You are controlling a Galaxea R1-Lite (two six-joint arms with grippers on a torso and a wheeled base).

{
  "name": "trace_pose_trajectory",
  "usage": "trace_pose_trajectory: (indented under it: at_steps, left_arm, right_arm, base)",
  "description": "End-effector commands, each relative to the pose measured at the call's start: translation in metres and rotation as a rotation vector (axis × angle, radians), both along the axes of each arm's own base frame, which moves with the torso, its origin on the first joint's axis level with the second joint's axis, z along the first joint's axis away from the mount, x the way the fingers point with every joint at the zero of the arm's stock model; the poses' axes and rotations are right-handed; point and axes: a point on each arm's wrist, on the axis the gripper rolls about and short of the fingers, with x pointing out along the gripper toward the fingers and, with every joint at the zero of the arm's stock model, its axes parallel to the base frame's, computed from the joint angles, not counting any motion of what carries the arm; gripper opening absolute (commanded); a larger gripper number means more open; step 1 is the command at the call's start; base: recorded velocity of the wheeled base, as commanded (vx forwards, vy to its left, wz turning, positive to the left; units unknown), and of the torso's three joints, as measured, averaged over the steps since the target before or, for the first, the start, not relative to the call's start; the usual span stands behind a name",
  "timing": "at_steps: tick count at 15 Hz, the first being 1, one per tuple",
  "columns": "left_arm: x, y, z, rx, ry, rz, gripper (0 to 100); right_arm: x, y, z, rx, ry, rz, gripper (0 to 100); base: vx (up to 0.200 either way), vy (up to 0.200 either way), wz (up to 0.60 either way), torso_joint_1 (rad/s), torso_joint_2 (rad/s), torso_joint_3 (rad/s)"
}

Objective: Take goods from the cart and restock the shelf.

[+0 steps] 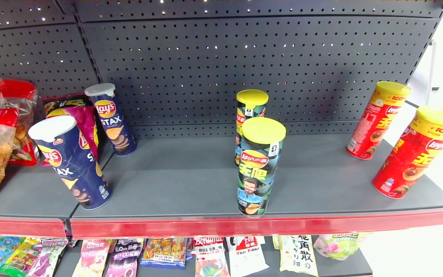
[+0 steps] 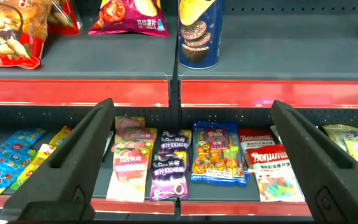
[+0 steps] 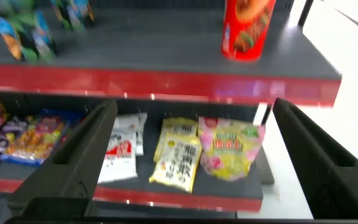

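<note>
Now, left gripper (image 2: 192,106): spread apart, empty; blue can (image 2: 199,34) ahead on shelf (image 2: 278,50)
right gripper (image 3: 192,104): spread apart, empty; red can (image 3: 247,28) ahead on shelf

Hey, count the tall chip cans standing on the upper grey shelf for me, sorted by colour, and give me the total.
Dark blue cylindrical cans with white lids: 2
Green-and-black cylindrical cans with yellow lids: 2
Red cylindrical cans with yellow lids: 2
Total: 6
</note>
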Motion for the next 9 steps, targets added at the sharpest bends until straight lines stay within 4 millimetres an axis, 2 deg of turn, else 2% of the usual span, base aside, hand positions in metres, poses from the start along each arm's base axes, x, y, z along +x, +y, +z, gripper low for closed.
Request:
trace_pose_trajectory:
  at_steps: [1, 2, 3, 5, 6, 7, 8, 9]
  left_arm:
    - [0.000, 0.000, 0.000, 0.000, -0.001, 0.000, 100]
    - [0.000, 0.000, 0.000, 0.000, -0.001, 0.000, 100]
    - [0.000, 0.000, 0.000, 0.000, -0.001, 0.000, 100]
    - [0.000, 0.000, 0.000, 0.000, -0.001, 0.000, 100]
    - [0.000, 0.000, 0.000, 0.000, -0.001, 0.000, 100]
    - [0.000, 0.000, 0.000, 0.000, -0.001, 0.000, 100]
    - [0.000, 0.000, 0.000, 0.000, -0.001, 0.000, 100]
    - [0.000, 0.000, 0.000, 0.000, -0.001, 0.000, 100]
  right_arm:
    - [0.021, 0.001, 0.093, 0.008, 0.005, 0.041, 100]
    - [0.039, 0.001, 0.126, 0.000, 0.027, 0.065, 100]
    - [0.059, 0.004, 0.137, -0.052, 0.071, 0.142, 100]
    - [0.096, 0.024, 0.132, -0.167, 0.196, 0.407, 100]
    - [0.096, 0.024, 0.132, -0.167, 0.196, 0.407, 100]
    - [0.126, 0.044, 0.140, -0.178, 0.272, 0.478, 100]
    - [0.144, 0.056, 0.142, -0.190, 0.316, 0.496, 100]
    - [0.151, 0.061, 0.139, -0.199, 0.341, 0.501, 100]
  base:
    - [0.000, 0.000, 0.00, 0.000, 0.00, 0.000]
    - [0.000, 0.000, 0.00, 0.000, 0.00, 0.000]
    - [0.000, 0.000, 0.00, 0.000, 0.00, 0.000]
    - [0.000, 0.000, 0.00, 0.000, 0.00, 0.000]
    - [0.000, 0.000, 0.00, 0.000, 0.00, 0.000]
    - [0.000, 0.000, 0.00, 0.000, 0.00, 0.000]
    - [0.000, 0.000, 0.00, 0.000, 0.00, 0.000]
    - [0.000, 0.000, 0.00, 0.000, 0.00, 0.000]
